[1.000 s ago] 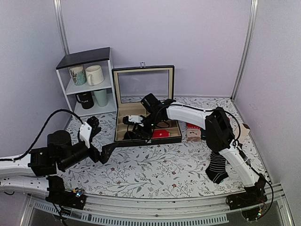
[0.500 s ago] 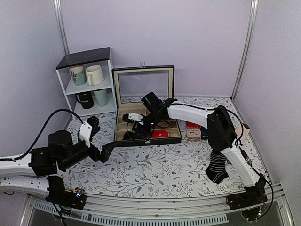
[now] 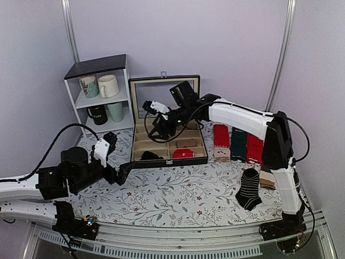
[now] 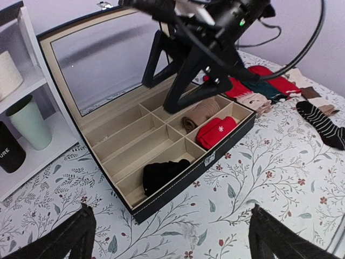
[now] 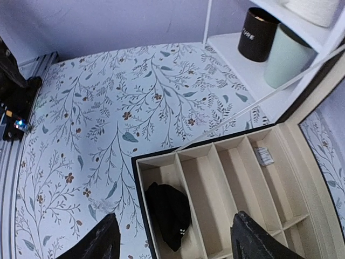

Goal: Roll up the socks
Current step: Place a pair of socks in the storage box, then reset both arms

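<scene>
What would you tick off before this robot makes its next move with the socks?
1. Right gripper empty: ok. Its fingers are spread above the box with nothing between them.
2. Rolled black sock stowed: ok. It lies inside the front left compartment.
3. Lid out of the way: ok. It stands open behind the compartments.
4. Left gripper free: ok. It is open and empty, raised near the front left corner of the box.
5. Another matching sock to roll: cannot tell. Only a striped sock and red, green, beige and brown socks show clearly on the table.
</scene>
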Controlling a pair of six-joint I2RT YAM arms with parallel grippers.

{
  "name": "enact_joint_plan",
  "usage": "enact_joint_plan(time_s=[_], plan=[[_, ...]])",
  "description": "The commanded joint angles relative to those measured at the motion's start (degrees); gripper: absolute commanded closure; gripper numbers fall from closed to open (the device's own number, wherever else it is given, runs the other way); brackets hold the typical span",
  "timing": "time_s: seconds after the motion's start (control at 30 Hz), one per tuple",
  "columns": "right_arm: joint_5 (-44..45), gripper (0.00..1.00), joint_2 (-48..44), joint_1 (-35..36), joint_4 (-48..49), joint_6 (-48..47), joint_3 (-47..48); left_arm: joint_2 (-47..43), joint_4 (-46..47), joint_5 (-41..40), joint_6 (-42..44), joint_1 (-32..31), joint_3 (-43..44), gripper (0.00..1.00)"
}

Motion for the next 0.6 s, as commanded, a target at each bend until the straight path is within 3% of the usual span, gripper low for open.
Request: enact_joint_plan(time_s=[0.0,0.03,0.07,0.1,0.27,0.33,0.57], plan=[[6.57,0.26,-10.48,-1.99,3.99,10.29,-10.34,0.59,-0.38,0.86,-0.27,1.6,1.37,0.0],[7.88,0.23,-13.94,-2.49,5.59,12.56,-14.34,0.71,-0.05,1.04,-0.13,1.82,1.36,0.01],[8.99,0.05,-16.48,-2.97,7.12,14.25,-17.85,0.9,0.21,1.31,0.0,2.03,1.36,0.01],[10.04,0.01,-19.03,-3.49,8.27,16.88,-21.76,1.1,0.53,1.75,-0.02,2.32,1.36,0.01],[13.84,0.0,-34.3,-6.76,16.67,28.35,-42.43,2.53,2.16,4.19,0.66,3.07,1.64,0.0],[19.6,0.0,-40.68,-7.26,19.01,32.48,-50.3,3.19,2.41,4.74,0.99,3.31,1.94,0.0],[34.14,0.0,-54.25,-7.3,14.49,46.42,-66.16,4.42,2.85,6.55,0.29,4.01,1.8,0.0]])
